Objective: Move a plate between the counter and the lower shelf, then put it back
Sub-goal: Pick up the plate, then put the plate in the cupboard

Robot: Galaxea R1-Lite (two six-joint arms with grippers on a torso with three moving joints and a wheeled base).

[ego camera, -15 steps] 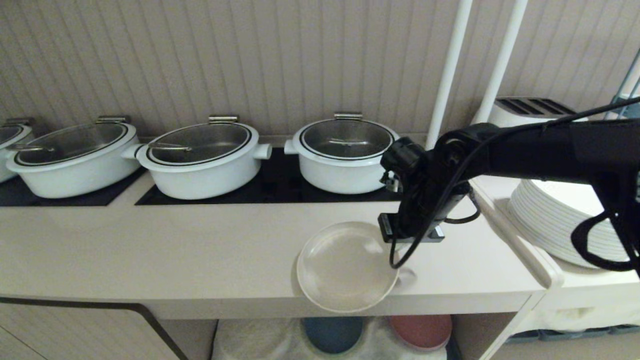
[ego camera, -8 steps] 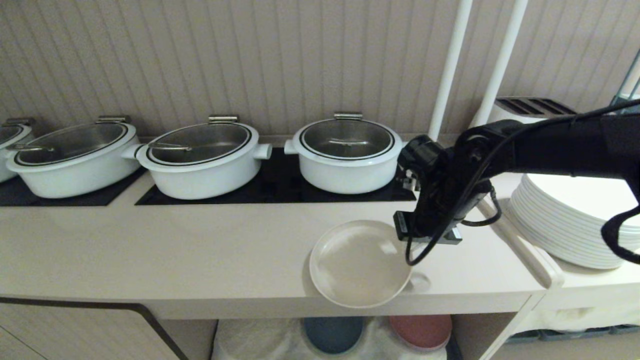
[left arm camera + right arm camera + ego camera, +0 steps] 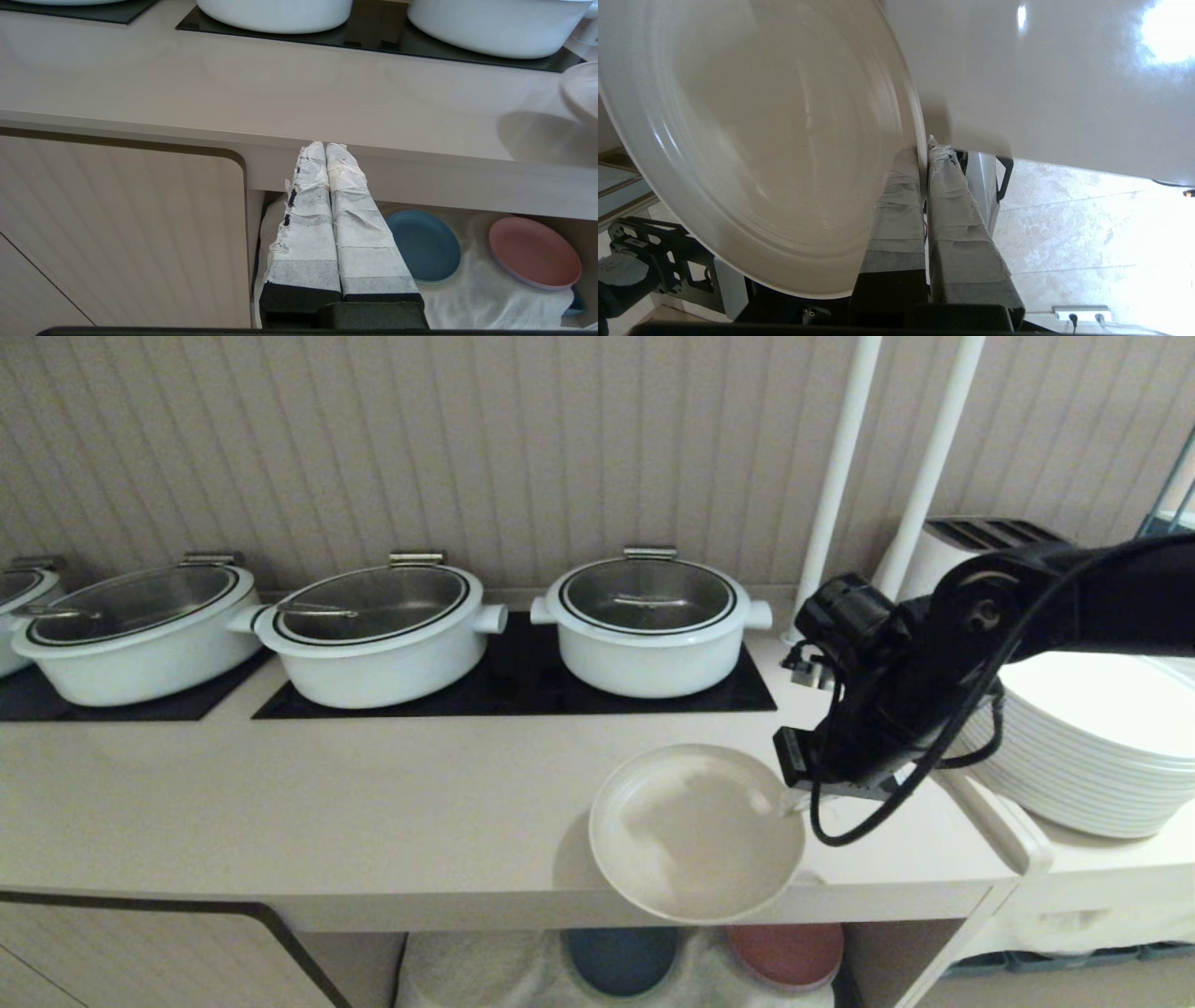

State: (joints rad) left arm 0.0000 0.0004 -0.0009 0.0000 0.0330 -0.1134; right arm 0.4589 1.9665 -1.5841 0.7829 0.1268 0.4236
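Cream plate (image 3: 695, 831) hangs past the table (image 3: 373, 812) edge, lower centre, rim pinched by the right gripper (image 3: 794, 800). Shelf (image 3: 472, 298) lies directly beneath. Left fingers (image 3: 308, 224) sit closed, idle.

Black robot arm, pale-wrapped pincers

The matte black jointed right arm (image 3: 943, 681) carries a looping black cable (image 3: 845, 826); both pincers' tapered black fingers (image 3: 322, 219) are wrapped in wrinkled, frayed whitish tape.

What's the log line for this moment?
right hand: shut on plate rim | plate: over counter front edge | left hand: shut, parked above counter height, out in front | blue plate, pink plate: on shelf
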